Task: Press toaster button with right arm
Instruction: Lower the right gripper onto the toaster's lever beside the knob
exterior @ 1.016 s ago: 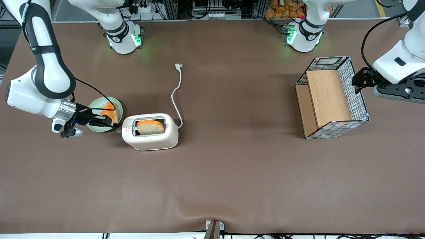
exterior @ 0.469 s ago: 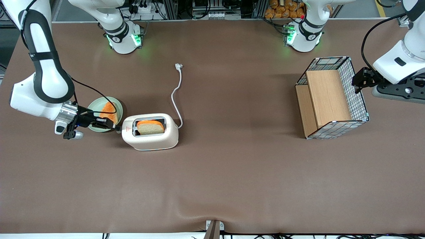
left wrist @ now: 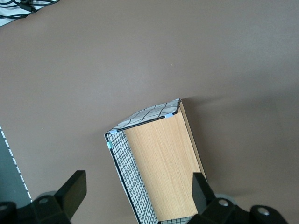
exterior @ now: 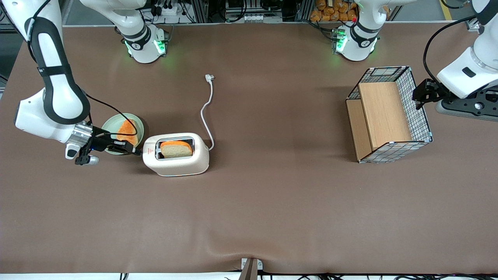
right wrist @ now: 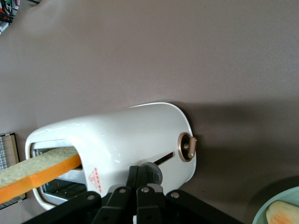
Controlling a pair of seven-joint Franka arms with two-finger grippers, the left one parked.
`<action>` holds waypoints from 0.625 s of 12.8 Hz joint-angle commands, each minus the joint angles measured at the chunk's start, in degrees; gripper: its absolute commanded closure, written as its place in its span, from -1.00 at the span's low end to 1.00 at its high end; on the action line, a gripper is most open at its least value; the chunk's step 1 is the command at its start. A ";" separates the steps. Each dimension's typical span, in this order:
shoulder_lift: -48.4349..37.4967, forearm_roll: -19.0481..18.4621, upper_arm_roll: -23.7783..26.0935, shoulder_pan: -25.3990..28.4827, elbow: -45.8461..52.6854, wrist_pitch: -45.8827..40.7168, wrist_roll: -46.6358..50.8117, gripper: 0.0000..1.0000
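Observation:
The white toaster (exterior: 177, 156) stands on the brown table with a slice of toast (exterior: 177, 149) in its top slot. The right arm's gripper (exterior: 134, 151) is at the toaster's narrow end, toward the working arm's end of the table. In the right wrist view the gripper (right wrist: 140, 171) is shut, its black fingertips (right wrist: 134, 175) pressed together and touching the round grey button (right wrist: 155, 171) beside the red mark (right wrist: 95, 178). The toaster (right wrist: 135, 135) fills the lower middle of that view. In the front view the button is hidden by the fingertips.
A green plate (exterior: 113, 123) with an orange slice (exterior: 127, 130) lies right beside the gripper. A bronze dial (right wrist: 186, 146) sits on the toaster's end. The white cord (exterior: 206, 112) runs away from the front camera. A wire basket (exterior: 389, 112) with wood panels stands toward the parked arm's end.
The gripper has moved down a little at the toaster's narrow end. The toaster and toast have not visibly moved.

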 commanded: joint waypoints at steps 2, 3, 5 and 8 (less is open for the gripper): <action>2.19 2.10 0.61 -0.90 0.87 0.74 -3.30 1.00; 2.72 2.10 0.61 -0.90 0.87 0.74 -3.39 1.00; 3.51 2.10 0.61 -0.90 0.87 1.43 -3.74 1.00; 4.48 2.10 0.61 -0.82 0.87 1.88 -4.18 1.00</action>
